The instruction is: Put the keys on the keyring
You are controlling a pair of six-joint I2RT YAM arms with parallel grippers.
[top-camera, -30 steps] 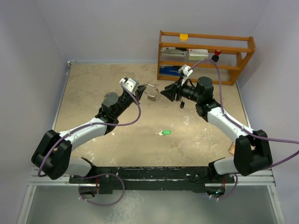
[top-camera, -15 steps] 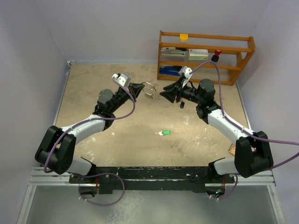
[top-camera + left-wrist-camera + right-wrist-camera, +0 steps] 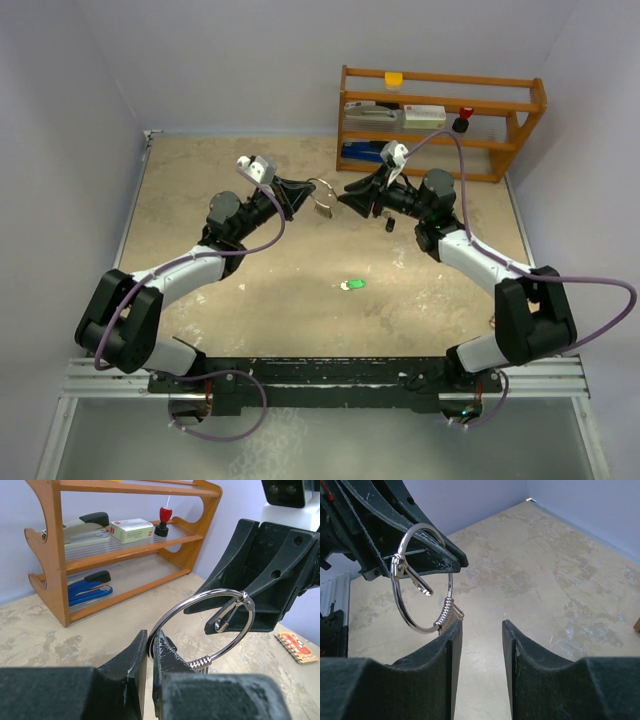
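Left wrist: left gripper [image 3: 150, 647] pinches keyring [image 3: 200, 662] wire, fingers pressed tight; right gripper [image 3: 481, 630] just beside keyring, fingers spread, holding nothing; green key [image 3: 351, 285] well apart from keyring.

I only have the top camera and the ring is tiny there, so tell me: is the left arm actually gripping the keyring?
Observer: Yes. In the left wrist view the left gripper has its jaws shut on the wire of the keyring, which stands upright.
Operator: Anything on the ring near its top?
Observer: A slim clip hangs from the rim, pointing into the loop.
Operator: Does the right arm hold a key?
Observer: No. The right wrist view shows the right gripper with jaws apart and nothing between them.
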